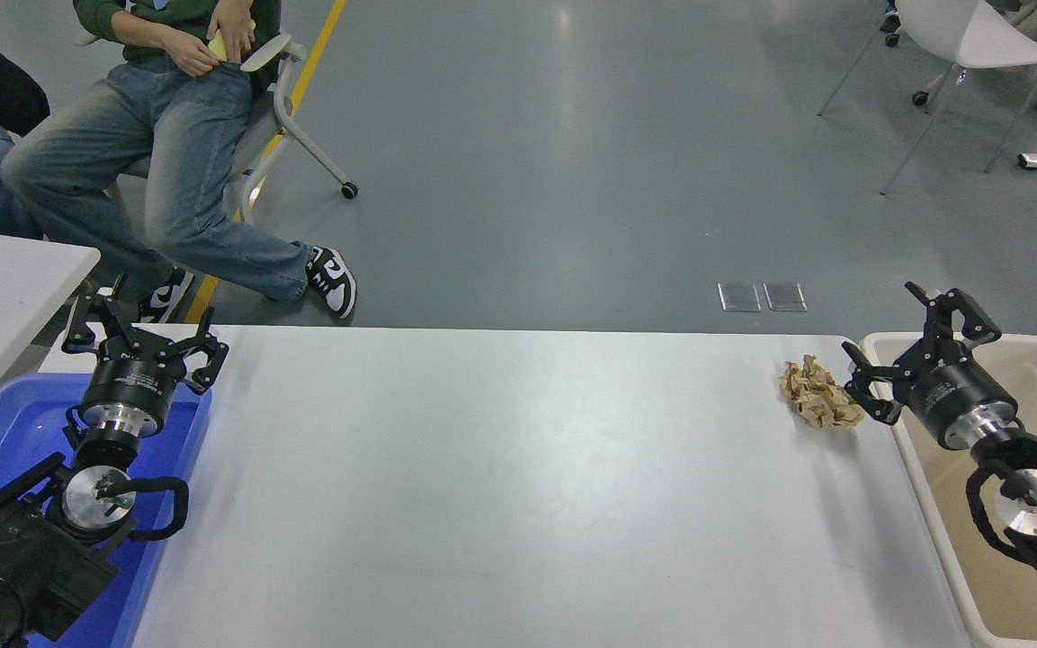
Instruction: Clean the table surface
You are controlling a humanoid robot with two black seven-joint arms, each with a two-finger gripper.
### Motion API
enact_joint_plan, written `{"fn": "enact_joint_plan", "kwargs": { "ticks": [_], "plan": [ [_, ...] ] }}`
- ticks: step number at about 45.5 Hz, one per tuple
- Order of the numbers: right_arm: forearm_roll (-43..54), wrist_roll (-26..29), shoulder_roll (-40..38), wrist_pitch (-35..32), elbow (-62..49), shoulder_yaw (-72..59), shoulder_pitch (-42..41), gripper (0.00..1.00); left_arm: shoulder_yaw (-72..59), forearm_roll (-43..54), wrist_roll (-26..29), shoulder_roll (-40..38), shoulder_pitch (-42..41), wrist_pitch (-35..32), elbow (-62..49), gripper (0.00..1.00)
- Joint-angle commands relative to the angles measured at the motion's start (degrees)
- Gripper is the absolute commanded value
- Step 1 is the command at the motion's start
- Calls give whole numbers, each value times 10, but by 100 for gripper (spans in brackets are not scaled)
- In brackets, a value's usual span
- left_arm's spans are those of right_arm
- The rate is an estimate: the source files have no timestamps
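Table surface [518,486]: one crumpled paper wad [820,393], right pincer [910,346] beside it

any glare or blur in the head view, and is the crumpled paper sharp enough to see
Head view: a soft sheen on the table surface and a bright streak on the floor, nothing blown out; the crumpled paper is sharp, creases readable; the right gripper beside it shows no motion blur.

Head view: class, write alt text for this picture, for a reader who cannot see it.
A crumpled brown paper wad lies near the far right corner of the table surface, with the robot's open right gripper close beside it, over the rim of a beige bin. The left gripper sits open over a blue tray at lower left. People sit beyond the table's far left.
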State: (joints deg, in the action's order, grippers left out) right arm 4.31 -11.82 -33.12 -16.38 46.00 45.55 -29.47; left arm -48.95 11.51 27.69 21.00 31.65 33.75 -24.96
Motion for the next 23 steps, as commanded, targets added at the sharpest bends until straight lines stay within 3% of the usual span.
{"fn": "enact_joint_plan", "kwargs": {
  "ticks": [1, 23],
  "plan": [
    [23, 28, -49, 0, 15, -56, -33, 100, 0, 0, 0, 1, 0, 0, 0, 100],
    [198, 33, -113, -21, 38, -199, -134, 99, 0, 0, 0, 0, 0, 0, 0, 100]
  ]
}}
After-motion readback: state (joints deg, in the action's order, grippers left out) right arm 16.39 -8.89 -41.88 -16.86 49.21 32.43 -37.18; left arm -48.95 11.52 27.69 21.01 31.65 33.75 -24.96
